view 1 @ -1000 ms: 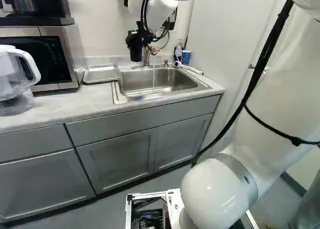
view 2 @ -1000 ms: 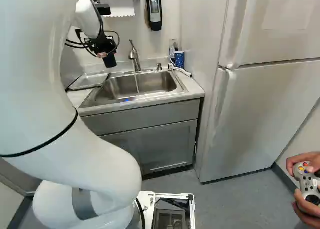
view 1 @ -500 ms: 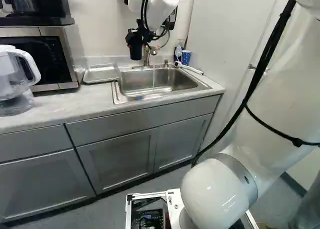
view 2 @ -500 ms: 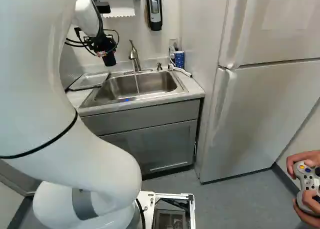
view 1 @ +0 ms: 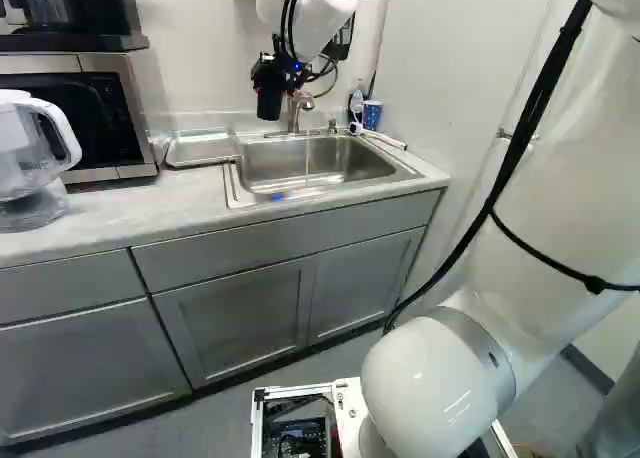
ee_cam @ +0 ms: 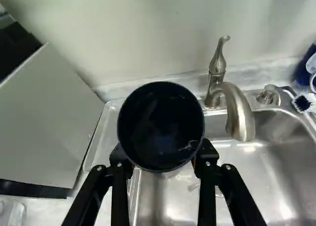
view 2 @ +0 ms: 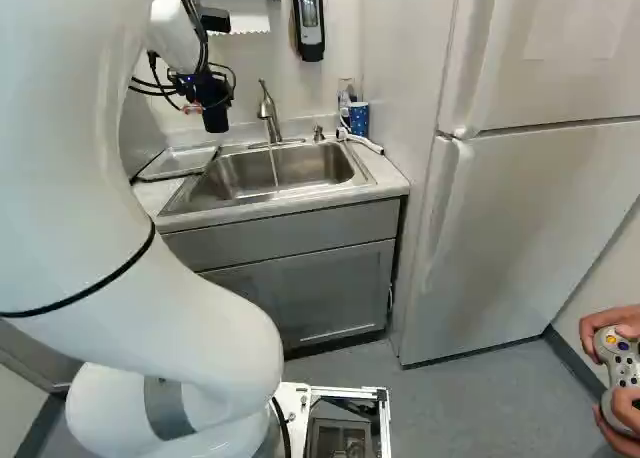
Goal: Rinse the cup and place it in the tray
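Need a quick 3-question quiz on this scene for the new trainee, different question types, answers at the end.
1. True or false: water is running from the faucet into the sink.

2. Fill in: in the left base view, the tray lies between the sink and the ______.

3. Multiple choice: how is the cup placed relative to the hand?
A) standing in the sink, apart from it
B) gripped between its fingers
C) lying in the tray, apart from it

Key: 1. true; 2. microwave; 3. B
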`<state>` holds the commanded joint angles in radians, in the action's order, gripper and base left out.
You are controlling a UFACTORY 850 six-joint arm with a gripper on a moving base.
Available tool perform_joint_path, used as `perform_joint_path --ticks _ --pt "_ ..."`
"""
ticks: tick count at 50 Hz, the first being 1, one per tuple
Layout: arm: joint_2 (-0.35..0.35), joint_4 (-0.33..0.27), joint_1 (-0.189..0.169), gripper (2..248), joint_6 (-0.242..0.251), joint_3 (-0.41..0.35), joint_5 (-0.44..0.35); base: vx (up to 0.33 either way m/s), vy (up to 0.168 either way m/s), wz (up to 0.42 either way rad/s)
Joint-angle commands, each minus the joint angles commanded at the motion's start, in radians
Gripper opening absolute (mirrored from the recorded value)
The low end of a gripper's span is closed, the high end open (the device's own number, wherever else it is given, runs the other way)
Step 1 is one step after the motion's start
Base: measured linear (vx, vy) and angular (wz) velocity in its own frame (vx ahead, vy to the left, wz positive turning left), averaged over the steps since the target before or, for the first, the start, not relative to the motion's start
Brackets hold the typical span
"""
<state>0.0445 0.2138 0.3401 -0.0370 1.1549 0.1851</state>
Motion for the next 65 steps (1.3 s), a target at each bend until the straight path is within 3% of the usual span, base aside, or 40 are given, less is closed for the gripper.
perform_joint_path --ticks 65 --pt "0.000 0.000 0.000 124 -0.683 0.000 0.000 0.000 0.000 0.000"
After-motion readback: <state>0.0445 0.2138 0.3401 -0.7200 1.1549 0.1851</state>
